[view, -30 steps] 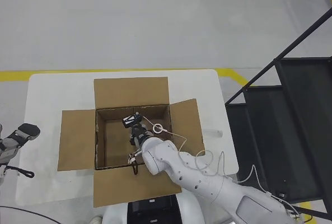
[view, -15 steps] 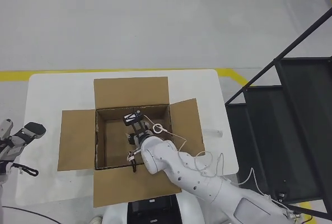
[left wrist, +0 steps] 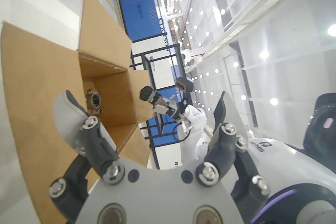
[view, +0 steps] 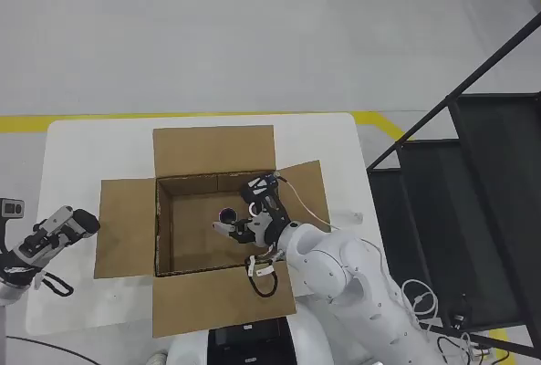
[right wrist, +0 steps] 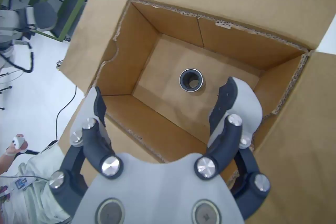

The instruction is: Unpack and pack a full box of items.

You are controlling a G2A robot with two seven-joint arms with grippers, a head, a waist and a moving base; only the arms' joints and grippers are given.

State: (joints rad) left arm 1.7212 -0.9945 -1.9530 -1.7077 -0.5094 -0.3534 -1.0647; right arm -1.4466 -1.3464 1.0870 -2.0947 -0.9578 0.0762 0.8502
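The left gripper (view: 74, 224) hangs over the left edge of the white table (view: 78, 155), jaws spread wide and empty, near the left flap of the open brown cardboard box (view: 213, 151). On the box's floor lies a black ring-shaped item with a silver rim (right wrist: 190, 80). Above the box's right half hangs the right gripper (right wrist: 162, 88), jaws released, holding nothing, well clear of the ring.
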